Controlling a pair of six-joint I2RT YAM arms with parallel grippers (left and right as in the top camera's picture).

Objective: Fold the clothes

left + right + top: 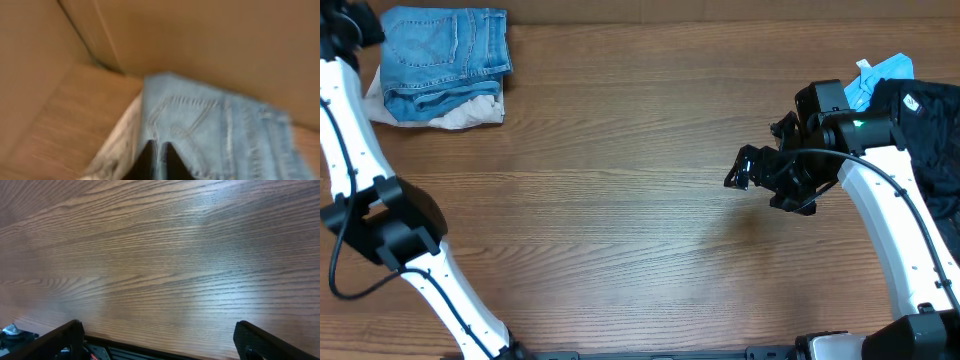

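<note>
Sitting folded, light-blue jeans [445, 55], atop cream trousers [470, 115]

overhead: fixed above, straight down, far; whole brown wood-grain surface [620, 200]
left wrist: raised, close, blurred; faces folded light-blue denim jeans [215, 130]
right wrist: close, angled down at surface
shared: jeans in overhead + left wrist; surface in all
</note>
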